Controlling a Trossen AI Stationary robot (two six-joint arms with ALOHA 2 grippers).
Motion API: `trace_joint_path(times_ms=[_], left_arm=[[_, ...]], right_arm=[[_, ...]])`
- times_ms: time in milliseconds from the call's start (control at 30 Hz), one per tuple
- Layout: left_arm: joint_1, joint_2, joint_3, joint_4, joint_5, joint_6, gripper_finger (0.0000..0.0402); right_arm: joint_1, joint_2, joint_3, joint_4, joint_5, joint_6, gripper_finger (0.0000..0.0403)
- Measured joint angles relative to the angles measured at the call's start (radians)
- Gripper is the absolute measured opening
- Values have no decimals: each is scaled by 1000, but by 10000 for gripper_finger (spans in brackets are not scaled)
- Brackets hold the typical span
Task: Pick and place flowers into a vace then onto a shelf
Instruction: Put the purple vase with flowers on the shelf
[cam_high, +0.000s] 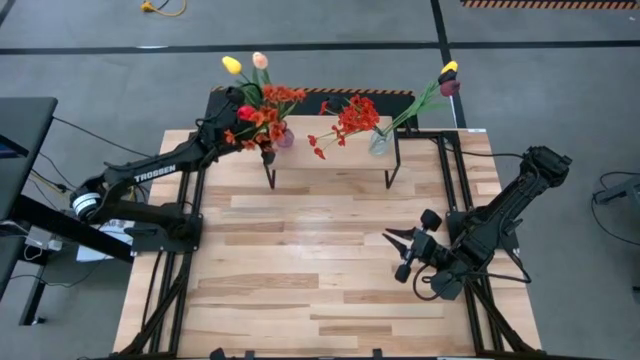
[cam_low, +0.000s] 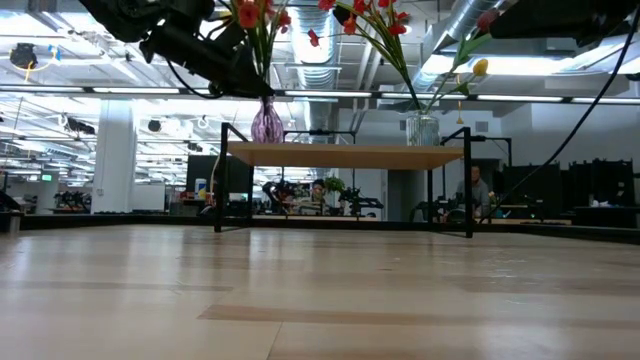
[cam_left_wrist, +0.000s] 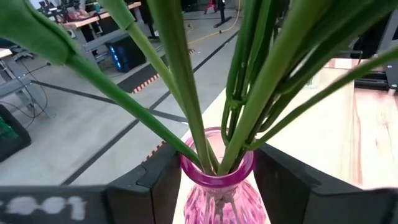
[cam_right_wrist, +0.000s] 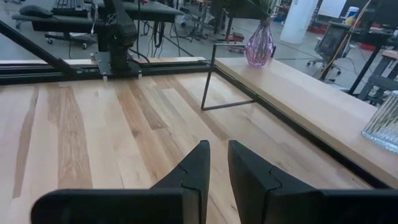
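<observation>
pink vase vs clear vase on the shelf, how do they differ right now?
The pink vase is purple-pink and bulbous; the clear vase is colourless and straighter. The pink vase stands at the shelf's left end with the left gripper around its neck; the clear vase stands free at the right end. Both are upright on the shelf and hold flowers.

A large open robotics lab: exposed silver ceiling ducts (cam_low: 470, 25), long fluorescent light strips (cam_low: 120, 90), rows of equipment-laden workbenches (cam_low: 320, 205), and a grey concrete floor (cam_high: 100, 60).
</observation>
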Motion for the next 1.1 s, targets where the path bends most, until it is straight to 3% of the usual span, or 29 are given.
trace_joint_path(times_ms=[933, 1100], left_arm=[[0, -2, 2, -32, 77, -21, 179], [0, -2, 62, -154, 79, -8, 179]], right_arm=[[0, 0, 0, 5, -8, 1, 52], [0, 0, 0, 5, -9, 1, 52]])
